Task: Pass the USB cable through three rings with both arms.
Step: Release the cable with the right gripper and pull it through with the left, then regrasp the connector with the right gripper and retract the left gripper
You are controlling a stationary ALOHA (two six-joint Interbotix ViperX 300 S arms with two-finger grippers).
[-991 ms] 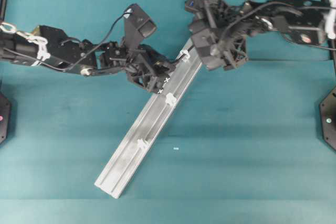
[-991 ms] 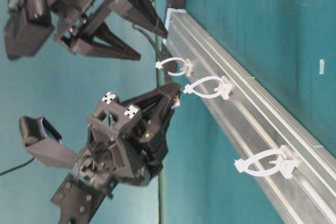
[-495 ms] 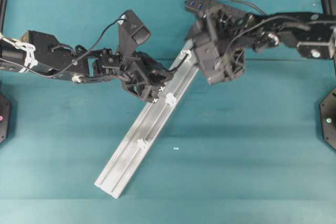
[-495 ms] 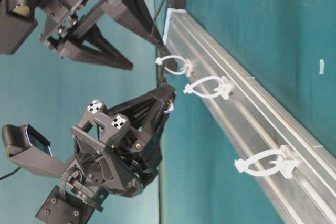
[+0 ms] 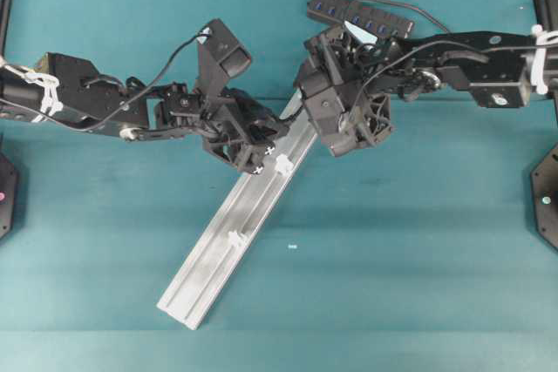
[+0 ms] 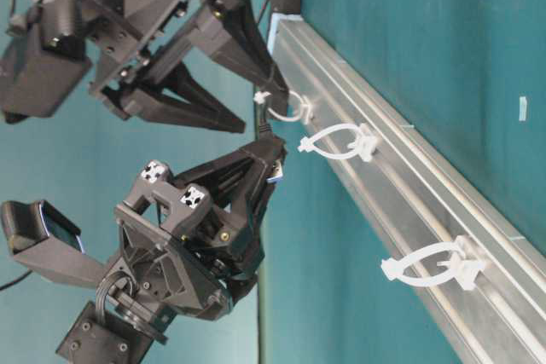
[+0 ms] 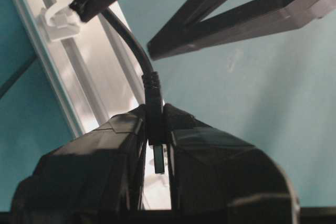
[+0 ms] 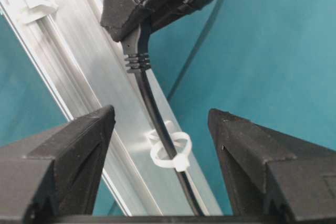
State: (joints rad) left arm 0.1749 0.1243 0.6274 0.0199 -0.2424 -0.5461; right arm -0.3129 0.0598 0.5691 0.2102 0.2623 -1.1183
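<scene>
Since the earlier frame the right gripper has swung in from the right toward the far end of the rail, and its jaws have narrowed a little; they stand apart, one on each side of the cable, touching nothing that can be seen. The left gripper has shifted only slightly and stays clenched on the plug at the cable's end, the plug pinched between its fingers just beside the rail's left edge. In the right wrist view the cable runs through the first ring, the one nearest the rail's far end; from there it rises to the plug. The second ring sits just right of the left gripper, nothing threaded through it; the third ring is further toward the rail's near end, well apart from both grippers. The hub lies on the table beyond the rail's far end.
</scene>
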